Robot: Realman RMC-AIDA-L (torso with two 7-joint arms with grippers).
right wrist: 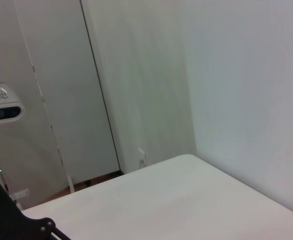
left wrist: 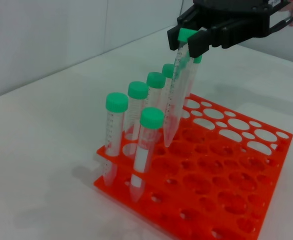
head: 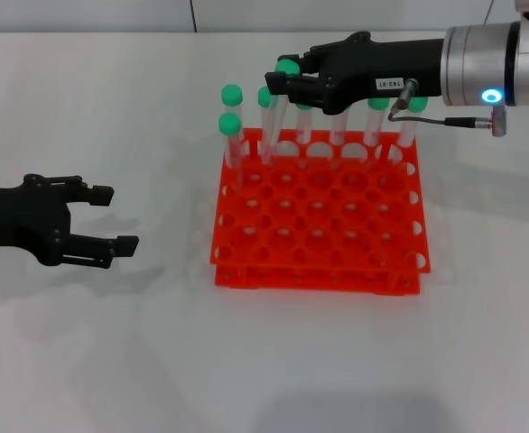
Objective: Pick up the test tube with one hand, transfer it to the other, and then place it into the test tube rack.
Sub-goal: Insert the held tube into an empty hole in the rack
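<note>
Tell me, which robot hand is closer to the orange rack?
The right gripper. It holds a test tube just over the test tube rack, at its back row. The left gripper waits open above the table beside the rack.

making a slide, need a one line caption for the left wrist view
Right pincer holds a green-capped test tube tilted over the orange test tube rack.
</note>
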